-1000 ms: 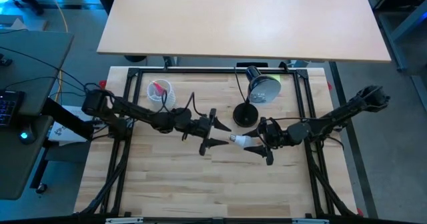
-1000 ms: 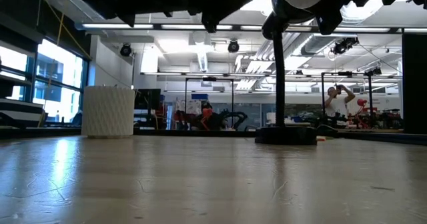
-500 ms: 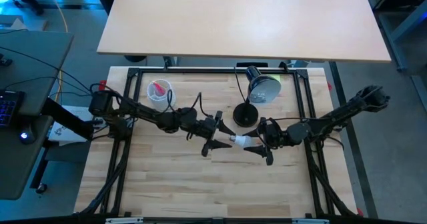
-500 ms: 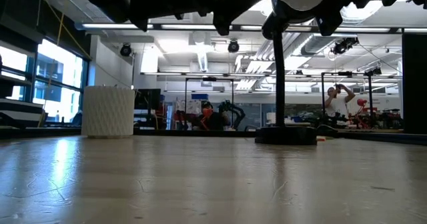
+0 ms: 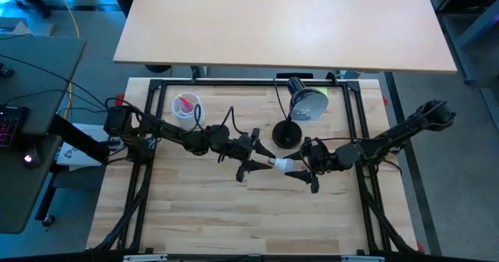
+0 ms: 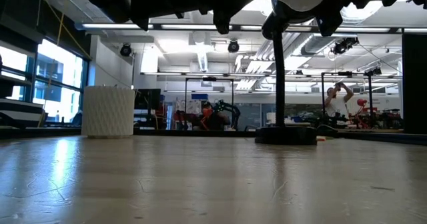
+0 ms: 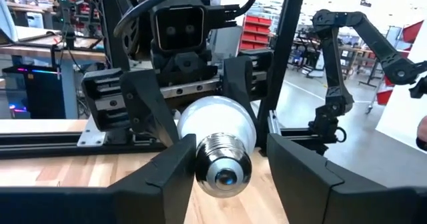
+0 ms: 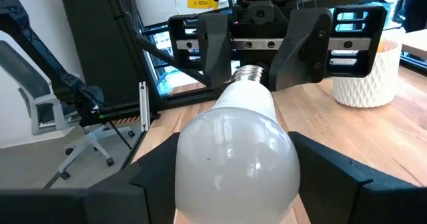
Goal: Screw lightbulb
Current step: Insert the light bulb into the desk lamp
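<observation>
Lightbulb (image 5: 282, 164) hangs above mid-table between both grippers. One black lamp (image 5: 290, 132) stands just behind it, one white cup (image 5: 187, 107) well to the left. The wrist views show the grips: the right gripper (image 8: 230, 177) clamps the glass, while the left gripper (image 7: 223, 167) flanks the screw base; whether its fingers (image 7: 167, 174) touch it cannot be told.
</observation>
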